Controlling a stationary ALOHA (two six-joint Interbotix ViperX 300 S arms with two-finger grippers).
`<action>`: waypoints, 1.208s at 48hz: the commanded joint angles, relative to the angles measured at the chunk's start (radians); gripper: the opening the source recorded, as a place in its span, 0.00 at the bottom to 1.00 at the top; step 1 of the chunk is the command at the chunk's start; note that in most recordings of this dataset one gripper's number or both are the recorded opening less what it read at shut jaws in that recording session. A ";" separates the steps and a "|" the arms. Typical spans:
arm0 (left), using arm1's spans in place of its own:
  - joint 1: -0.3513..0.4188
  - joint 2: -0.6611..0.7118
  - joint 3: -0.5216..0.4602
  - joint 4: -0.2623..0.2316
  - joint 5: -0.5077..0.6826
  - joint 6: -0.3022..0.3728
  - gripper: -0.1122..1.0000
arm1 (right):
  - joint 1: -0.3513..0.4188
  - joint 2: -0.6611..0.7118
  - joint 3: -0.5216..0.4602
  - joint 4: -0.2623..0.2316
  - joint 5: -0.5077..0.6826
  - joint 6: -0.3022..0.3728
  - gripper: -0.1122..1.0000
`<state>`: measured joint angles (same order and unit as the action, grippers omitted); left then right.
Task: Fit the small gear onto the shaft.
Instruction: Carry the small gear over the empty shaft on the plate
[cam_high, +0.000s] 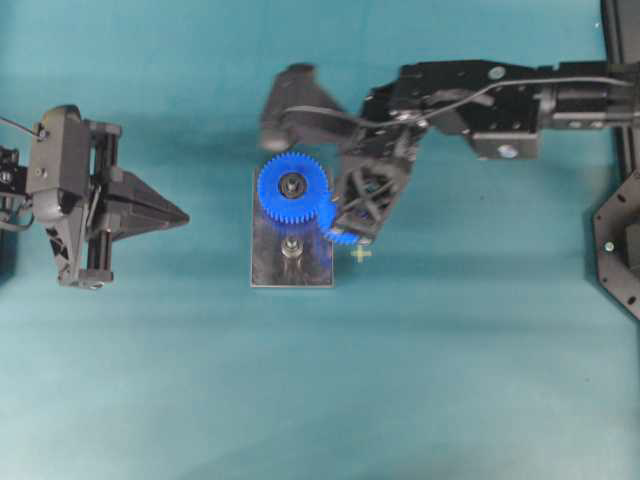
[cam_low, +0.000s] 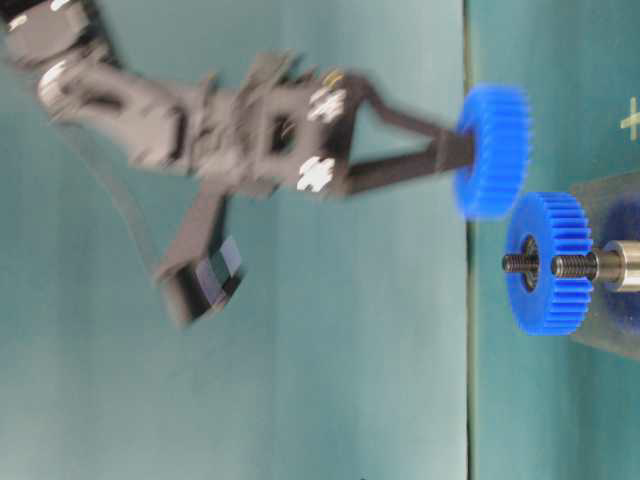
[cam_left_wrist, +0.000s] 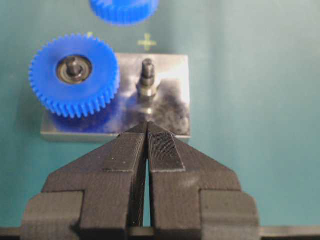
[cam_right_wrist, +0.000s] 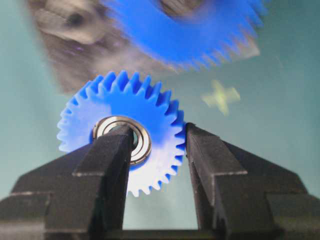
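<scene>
The small gear (cam_right_wrist: 120, 145) is lifted but not yet fitted; the right gripper (cam_right_wrist: 157, 150) is clamped on it, 1 finger through the bearing bore and the other (cam_right_wrist: 200, 150) against the teeth at the gear's 3 o'clock; in the overhead view it hangs just off the grey metal plate (cam_high: 315, 265), at about 2 o'clock from the shaft (cam_high: 291, 247), which stands bare; I judge that alignment and lowering remain. The larger gear (cam_high: 292, 188) already sits on its own peg at the plate's 12 o'clock end. The left gripper (cam_left_wrist: 147, 145) rests aside, its ribbed black pads (cam_left_wrist: 161, 150) pressed together on nothing. Both gears are glossy blue toothed plastic with steel hubs; the shaft is a thin silver peg with a threaded tip; the plate is polished and reflective.
</scene>
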<state>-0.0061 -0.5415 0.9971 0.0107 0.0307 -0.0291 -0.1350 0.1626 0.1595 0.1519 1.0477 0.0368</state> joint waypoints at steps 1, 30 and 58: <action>-0.002 -0.002 -0.012 0.003 -0.009 -0.002 0.10 | 0.020 0.023 -0.092 0.005 0.020 -0.025 0.42; -0.002 -0.002 -0.006 0.003 -0.011 -0.003 0.10 | 0.071 0.201 -0.275 0.011 0.074 -0.031 0.42; -0.002 -0.008 -0.008 0.003 -0.011 -0.005 0.10 | 0.055 0.195 -0.270 -0.006 0.092 -0.020 0.42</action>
<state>-0.0061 -0.5400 1.0002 0.0107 0.0276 -0.0322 -0.0721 0.3850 -0.0936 0.1488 1.1336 0.0169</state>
